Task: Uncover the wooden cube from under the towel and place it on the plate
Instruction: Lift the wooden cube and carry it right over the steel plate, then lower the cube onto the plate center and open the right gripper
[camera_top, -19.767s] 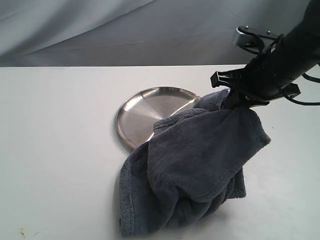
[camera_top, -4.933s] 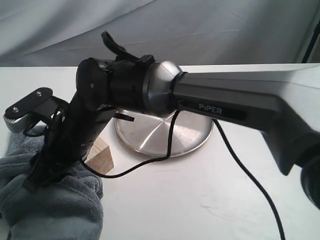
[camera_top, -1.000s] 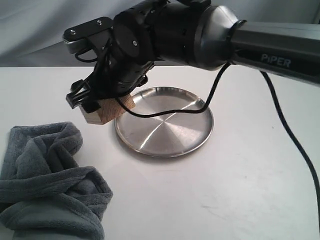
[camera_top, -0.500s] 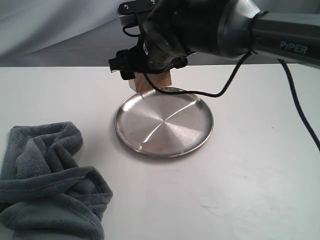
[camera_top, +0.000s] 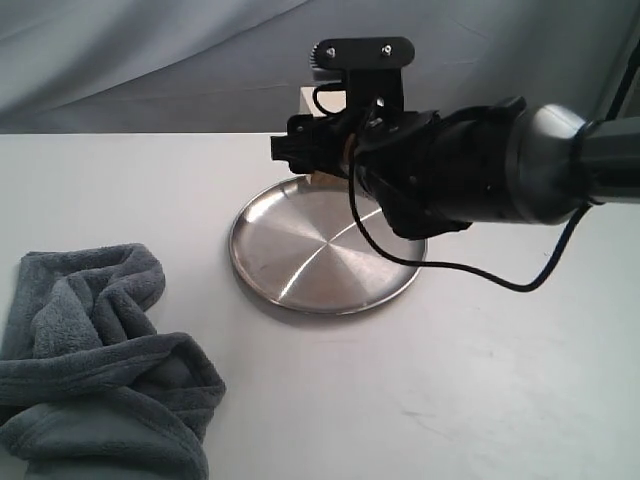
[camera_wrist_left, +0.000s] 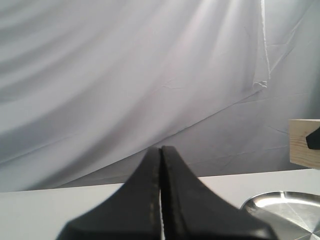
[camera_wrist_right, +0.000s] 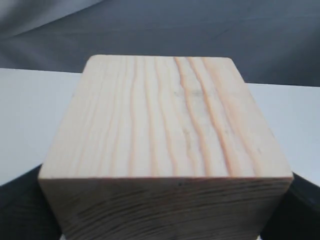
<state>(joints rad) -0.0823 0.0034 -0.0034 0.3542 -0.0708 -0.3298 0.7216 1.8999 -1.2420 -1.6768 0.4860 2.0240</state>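
Note:
The wooden cube (camera_top: 309, 100) hangs in the air above the far rim of the steel plate (camera_top: 328, 250), with my right gripper (camera_top: 318, 142) shut on it. In the right wrist view the cube (camera_wrist_right: 162, 125) fills the picture, and a dark finger (camera_wrist_right: 20, 210) shows at its lower corner. The grey towel (camera_top: 95, 360) lies crumpled at the front left of the table, well away from the plate. My left gripper (camera_wrist_left: 161, 156) is shut on nothing, held above the table. From there the cube (camera_wrist_left: 303, 142) and the plate (camera_wrist_left: 287, 207) show at the picture's edge.
The right arm's thick black and silver body (camera_top: 470, 180) stretches over the plate's right side, with a cable (camera_top: 480, 275) looping down beside it. A grey cloth backdrop (camera_top: 150, 60) closes off the table's far edge. White tabletop (camera_top: 480, 380) lies in front of the plate.
My right gripper has carried the cube from left of the plate, rightward and away, and it now hangs over the plate's far rim. The wrist has turned. The towel has not moved.

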